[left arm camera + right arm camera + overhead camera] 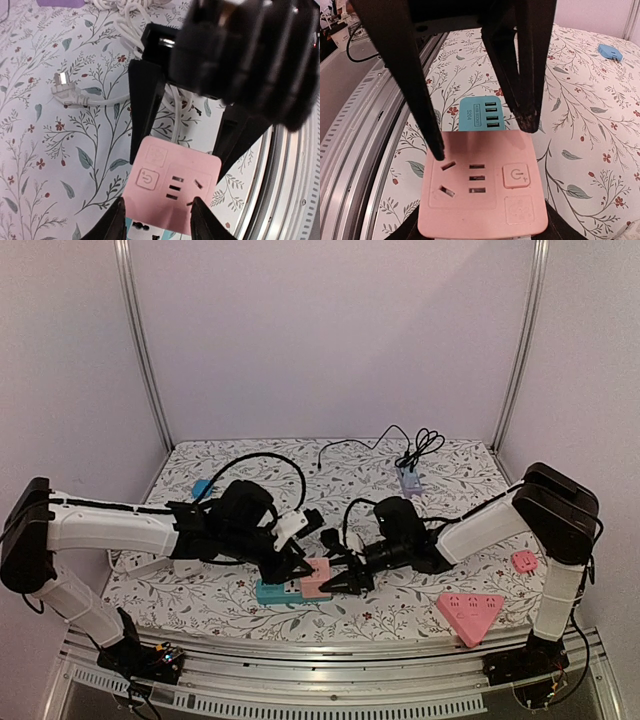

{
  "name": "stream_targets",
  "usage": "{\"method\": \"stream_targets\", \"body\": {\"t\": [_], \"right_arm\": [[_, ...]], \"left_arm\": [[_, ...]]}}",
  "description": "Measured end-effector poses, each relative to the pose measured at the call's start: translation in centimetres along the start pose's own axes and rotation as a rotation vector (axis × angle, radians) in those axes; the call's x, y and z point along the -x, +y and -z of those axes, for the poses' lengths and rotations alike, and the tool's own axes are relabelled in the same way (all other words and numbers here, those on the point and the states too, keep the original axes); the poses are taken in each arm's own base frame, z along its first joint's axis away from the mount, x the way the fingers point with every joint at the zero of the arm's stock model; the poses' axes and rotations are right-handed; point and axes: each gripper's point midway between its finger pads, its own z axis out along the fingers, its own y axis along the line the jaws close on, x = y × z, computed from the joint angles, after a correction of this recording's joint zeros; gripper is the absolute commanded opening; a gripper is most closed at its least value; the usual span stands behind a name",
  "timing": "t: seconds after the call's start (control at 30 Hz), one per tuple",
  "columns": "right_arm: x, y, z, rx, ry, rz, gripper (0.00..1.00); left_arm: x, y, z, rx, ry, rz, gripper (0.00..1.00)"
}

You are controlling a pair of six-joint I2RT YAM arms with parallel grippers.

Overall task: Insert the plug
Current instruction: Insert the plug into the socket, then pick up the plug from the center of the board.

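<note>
A pink cube socket (316,580) lies near the table's front, against a teal USB strip (272,592). My right gripper (345,582) is shut on the pink socket (482,185), with one finger at each of its near corners. My left gripper (290,570) is open. Its fingertips (116,220) stand over the socket's (172,182) other end, beside the teal strip (480,114). A white plug (65,92) on a white cable lies loose on the cloth, held by neither gripper.
A pink triangular socket (468,612) lies at the front right, and a small pink piece (523,560) is near the right edge. A lavender adapter (409,478) with black cable is at the back, a blue item (202,488) at the back left. A metal rail (330,680) runs along the front.
</note>
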Motion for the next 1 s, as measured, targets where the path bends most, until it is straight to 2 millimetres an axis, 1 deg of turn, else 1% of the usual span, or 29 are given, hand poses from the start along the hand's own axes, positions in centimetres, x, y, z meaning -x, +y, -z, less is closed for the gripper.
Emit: {"method": "stream_targets", "body": {"t": [0.03,0.1,0.13,0.2,0.23,0.33,0.43,0.5,0.57,0.63,0.7,0.77,0.83,0.87,0.9,0.93,1.0], "right_arm": [[0.1,-0.1,0.0,-0.005,0.008,-0.004,0.65],[0.1,-0.3,0.1,-0.020,0.032,-0.014,0.80],[0.1,-0.5,0.2,-0.028,0.046,-0.021,0.84],[-0.4,-0.5,0.5,-0.042,0.081,-0.037,0.96],[-0.8,-0.5,0.5,-0.045,0.097,-0.052,0.98],[-1.6,-0.3,0.8,-0.050,0.137,-0.064,0.99],[-1.6,0.0,1.1,-0.046,0.157,-0.069,0.99],[-1.1,0.1,1.4,-0.045,0.158,-0.066,0.99],[0.1,0.3,1.8,-0.048,0.147,-0.055,0.99],[1.9,0.3,2.5,-0.060,0.121,-0.037,0.99],[4.2,0.2,3.5,-0.086,0.084,-0.024,0.99],[7.0,-0.2,4.9,-0.135,0.042,-0.013,0.99],[9.6,-0.9,6.6,-0.213,0.007,-0.014,0.99],[10.7,-1.4,7.6,-0.265,-0.001,-0.023,0.99],[11.4,-2.0,8.5,-0.314,-0.004,-0.038,0.99],[12.4,-2.9,10.0,-0.393,-0.005,-0.067,0.99],[13.3,-4.3,12.5,-0.505,-0.003,-0.118,0.99]], "left_arm": [[0.2,-0.2,0.3,-0.001,-0.007,-0.005,0.45],[0.8,-0.5,0.8,-0.003,-0.027,-0.014,0.48],[1.0,-0.6,1.0,-0.002,-0.034,-0.018,0.48],[1.4,-0.6,1.2,-0.002,-0.044,-0.021,0.49],[1.4,-0.6,1.3,-0.002,-0.046,-0.021,0.50],[1.5,-0.7,1.4,-0.001,-0.048,-0.022,0.53],[1.9,-0.7,2.0,0.001,-0.064,-0.029,0.58],[2.5,-0.7,2.8,0.010,-0.087,-0.035,0.61],[3.5,-0.7,4.2,0.027,-0.126,-0.043,0.65],[4.7,-0.3,6.1,0.061,-0.182,-0.044,0.69],[6.0,0.3,8.5,0.108,-0.245,-0.033,0.74],[6.8,1.6,10.7,0.177,-0.292,-0.002,0.78],[7.0,3.7,13.1,0.287,-0.323,0.057,0.82],[7.0,4.5,13.9,0.335,-0.325,0.078,0.85],[6.8,5.5,14.7,0.389,-0.324,0.106,0.88],[6.6,6.4,15.6,0.445,-0.323,0.141,0.90],[6.0,7.5,16.5,0.520,-0.316,0.180,0.94]]}}
